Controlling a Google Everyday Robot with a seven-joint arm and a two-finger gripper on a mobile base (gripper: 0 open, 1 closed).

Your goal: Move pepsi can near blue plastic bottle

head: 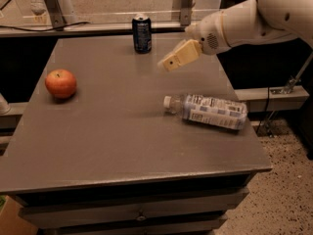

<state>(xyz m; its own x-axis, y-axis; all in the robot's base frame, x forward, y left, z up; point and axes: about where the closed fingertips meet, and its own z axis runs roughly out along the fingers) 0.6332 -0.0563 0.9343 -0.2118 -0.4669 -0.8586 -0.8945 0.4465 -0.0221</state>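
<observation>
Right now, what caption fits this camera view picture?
End effector hovers over the table between upright pepsi can and lying blue plastic bottle; apple sits at left.

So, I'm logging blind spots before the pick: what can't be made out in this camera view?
- The tan gripper is in the air right of the dark blue pepsi can; its white arm is cut off by the top-right edge.
- The can's side markings: too small to read.
- The clear plastic bottle with pale blue label, lying on the grey table: print too small, underside hidden against the tabletop.
</observation>
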